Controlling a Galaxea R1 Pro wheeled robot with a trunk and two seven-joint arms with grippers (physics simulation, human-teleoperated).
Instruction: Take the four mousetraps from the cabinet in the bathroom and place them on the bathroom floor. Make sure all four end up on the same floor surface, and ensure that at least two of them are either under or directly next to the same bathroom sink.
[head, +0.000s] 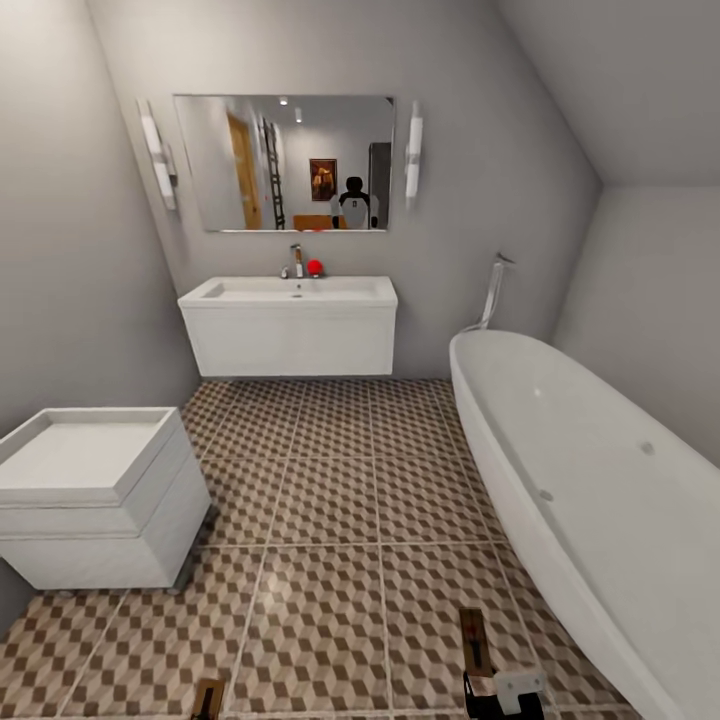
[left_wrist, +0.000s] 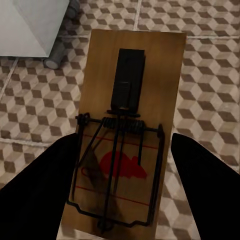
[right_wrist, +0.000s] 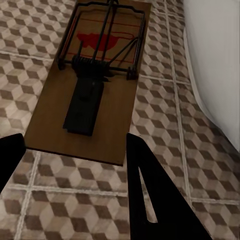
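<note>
We face the bathroom sink (head: 290, 290), a wide white basin on a wall-hung vanity under a mirror (head: 285, 162), with the patterned bathroom floor (head: 330, 500) stretching toward us between a white box-shaped cabinet (head: 95, 495) on the left and the oval bathtub (head: 600, 490) on the right. At the bottom edge of the head view, our right gripper (head: 500, 690) carries a mousetrap (head: 474, 640) that juts forward above the tiles, while a sliver of a second mousetrap (head: 209, 698) shows low on the left. In the left wrist view, the left gripper (left_wrist: 125, 200) has its dark fingers (left_wrist: 45, 185) closed against the long edges of that mousetrap's (left_wrist: 131, 125) wooden board — wire spring, bar and red mouse print facing up, the cabinet's corner just beyond. In the right wrist view, the right gripper (right_wrist: 75, 160) clamps the near end of its mousetrap (right_wrist: 92, 85) — the board hangs over the tiles, just beside the bathtub's white wall (right_wrist: 215, 65).
</note>
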